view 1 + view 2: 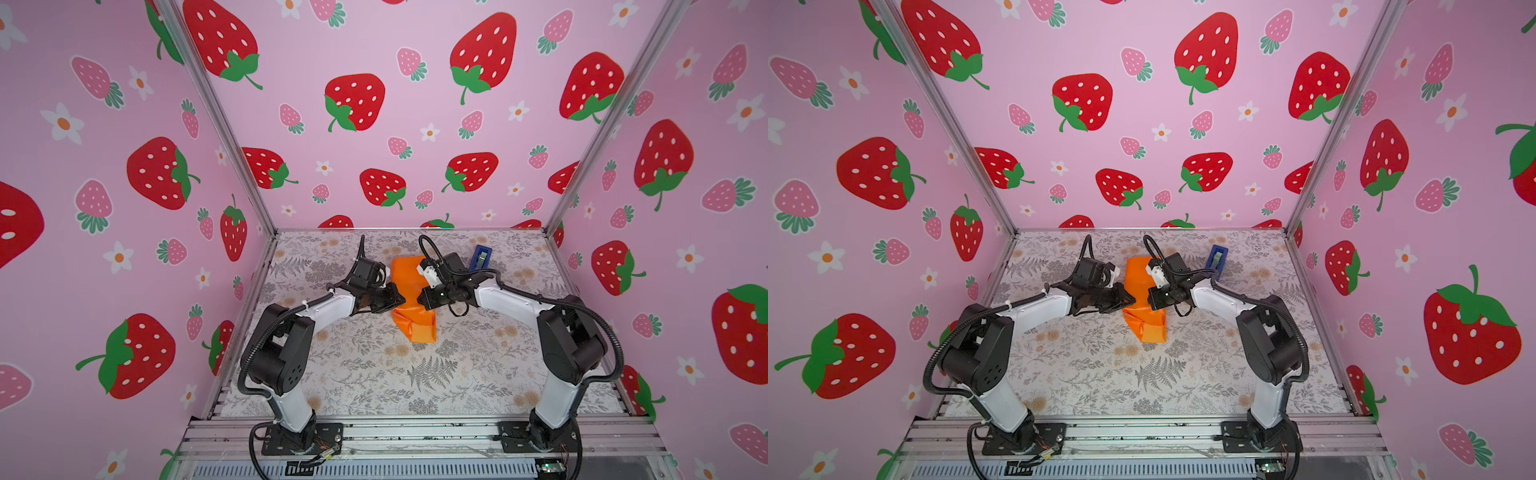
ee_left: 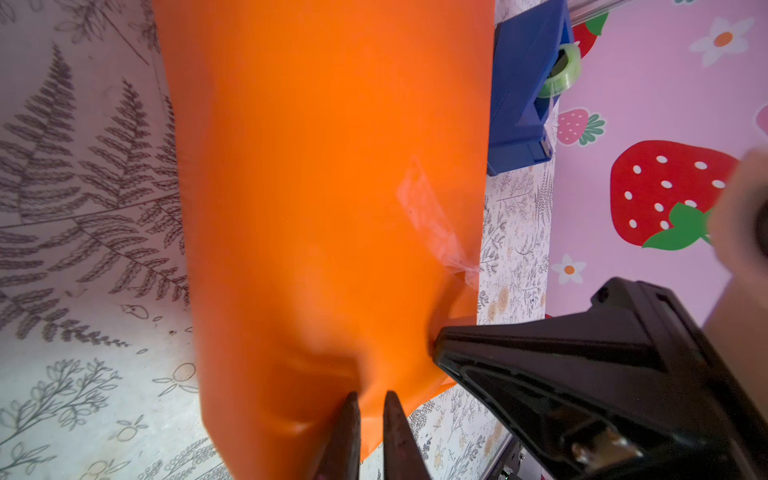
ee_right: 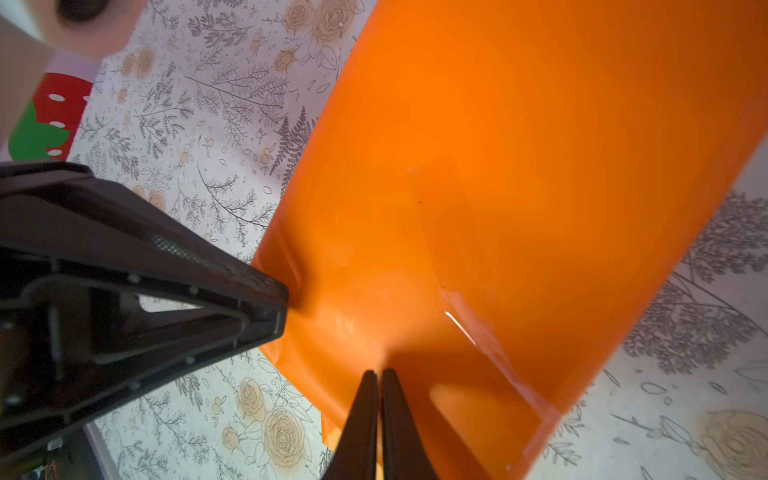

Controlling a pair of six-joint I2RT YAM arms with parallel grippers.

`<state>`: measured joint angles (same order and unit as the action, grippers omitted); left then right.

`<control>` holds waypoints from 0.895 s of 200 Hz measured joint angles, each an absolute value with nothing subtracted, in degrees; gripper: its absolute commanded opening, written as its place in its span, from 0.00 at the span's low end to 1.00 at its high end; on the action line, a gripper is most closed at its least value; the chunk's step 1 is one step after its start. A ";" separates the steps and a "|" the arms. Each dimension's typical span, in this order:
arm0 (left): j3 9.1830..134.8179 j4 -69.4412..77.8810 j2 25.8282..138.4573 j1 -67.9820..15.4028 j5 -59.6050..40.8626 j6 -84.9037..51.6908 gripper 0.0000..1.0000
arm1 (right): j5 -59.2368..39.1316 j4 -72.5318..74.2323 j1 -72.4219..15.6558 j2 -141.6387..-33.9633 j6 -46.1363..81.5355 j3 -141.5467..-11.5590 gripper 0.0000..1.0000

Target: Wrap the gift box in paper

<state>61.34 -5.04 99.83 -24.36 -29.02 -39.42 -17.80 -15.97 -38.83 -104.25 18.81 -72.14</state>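
The left claw (image 2: 371,397) was nearly closed on a fold of the paper (image 1: 415,328), with orange showing in the slim gap between its fingers. Directly opposite, the right claw (image 3: 378,374) was all but shut, a thin pleat apparently nipped at its tips. Between the 2 claws the sheet was squeezed to a waist on the bench (image 1: 374,374). The gift box was hidden, presumably inside the wrap. 1 tape strip (image 2: 428,216) lay just beside the right claw's tips. Opposed pulling could tear the sheet at either pinch, or peel that tape and spring the seam. Lifting might let the box slide out of an unfolded end. The tape dispenser (image 1: 480,257) behind the right claw could get knocked.
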 measured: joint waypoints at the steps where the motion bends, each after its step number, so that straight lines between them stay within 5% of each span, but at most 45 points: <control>1: 61.34 -5.04 99.83 -24.36 -29.02 -39.42 0.16 | -17.69 -16.10 -38.83 -104.18 18.81 -72.14 0.09; 114: 61.39 -5.34 99.79 -24.14 -29.19 -39.18 0.16 | -12.01 -22.41 -37.36 -97.06 17.98 -68.53 0.10; 143: 61.91 -7.55 99.24 -24.27 -28.99 -38.87 0.16 | -11.31 -22.06 -37.34 -92.82 18.52 -66.81 0.25; 179: 64.93 -11.81 98.91 -25.10 -28.91 -37.89 0.16 | -9.82 -20.73 -38.72 -90.30 20.32 -63.33 0.70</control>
<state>64.93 -11.81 98.91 -25.10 -28.91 -37.89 -9.82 -20.73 -38.72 -90.30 20.32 -63.33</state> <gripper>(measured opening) 0.162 0.594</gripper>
